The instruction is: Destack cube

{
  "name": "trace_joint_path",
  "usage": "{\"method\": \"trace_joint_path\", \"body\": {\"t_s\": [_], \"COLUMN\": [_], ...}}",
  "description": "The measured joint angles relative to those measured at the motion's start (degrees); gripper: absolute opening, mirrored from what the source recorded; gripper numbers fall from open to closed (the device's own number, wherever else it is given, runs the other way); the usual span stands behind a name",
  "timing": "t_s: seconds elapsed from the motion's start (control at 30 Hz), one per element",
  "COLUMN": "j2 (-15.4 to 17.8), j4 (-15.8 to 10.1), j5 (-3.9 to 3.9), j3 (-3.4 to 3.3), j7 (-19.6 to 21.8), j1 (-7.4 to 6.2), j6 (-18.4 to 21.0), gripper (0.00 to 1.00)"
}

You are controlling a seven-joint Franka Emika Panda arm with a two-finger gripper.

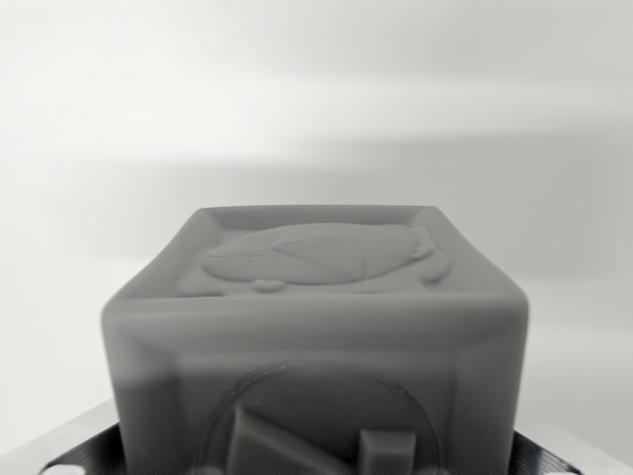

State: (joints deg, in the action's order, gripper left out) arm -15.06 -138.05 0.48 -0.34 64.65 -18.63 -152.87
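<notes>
Cube (316, 336) fills the near centre, embossed animal on its top face, and my pincer's fingers (69, 450) flank its lower corners. Whether they are clenched on it, I cannot tell. Advice: lift straight, no tilt. Beyond lies pale blurred background. No containers are visible.

you see the cube (315, 336) as matt grey plastic, smooth, with softly rounded edges and no shine on it. its top face carries a raised relief of an animal inside a raised border, moulded in the same dull plastic. its near face shows a shallow raised ring with blocky raised shapes inside. below the cube, at both lower corners, dark ribbed parts (542, 457) look like finely ridged plastic with a faint sheen. behind the cube, the background surface (316, 109) looks plain, white and matt.
</notes>
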Motion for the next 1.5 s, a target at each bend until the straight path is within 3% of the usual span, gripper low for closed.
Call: {"method": "trace_joint_path", "body": {"t_s": [1.5], "j2": [-5.6], "j4": [4.96], "j5": [0.0], "j3": [0.01], "j7": [11.14], "j1": [-8.97], "j6": [-0.65], "gripper": [0.0]}}
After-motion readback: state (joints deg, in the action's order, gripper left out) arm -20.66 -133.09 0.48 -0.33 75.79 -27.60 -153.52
